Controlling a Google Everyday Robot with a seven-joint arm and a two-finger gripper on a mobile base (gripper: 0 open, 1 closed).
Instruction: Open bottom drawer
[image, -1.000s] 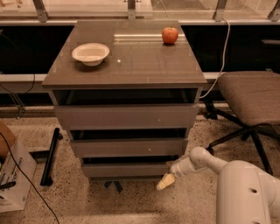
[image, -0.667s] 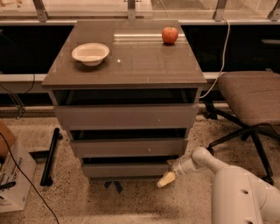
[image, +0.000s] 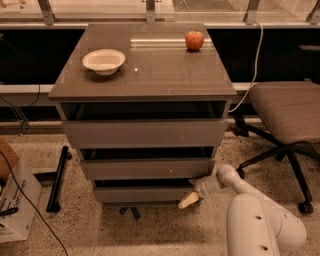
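Observation:
The grey-brown cabinet (image: 145, 87) stands in the middle with three drawer fronts. The bottom drawer (image: 142, 193) is the lowest, plain front panel, with a dark gap above it. My gripper (image: 190, 199) is low at the right end of that panel, its pale fingers (image: 188, 201) against the drawer's lower right corner. The white arm reaches in from the lower right.
A white bowl (image: 104, 60) and a red apple (image: 194, 40) sit on the cabinet top. An office chair (image: 287, 112) stands to the right. A cardboard box (image: 12, 200) and a black bar (image: 57, 177) lie on the floor at the left.
The gripper stays at the bottom drawer's lower right corner. The arm's elbow has shifted slightly. The drawer front looks much the same.

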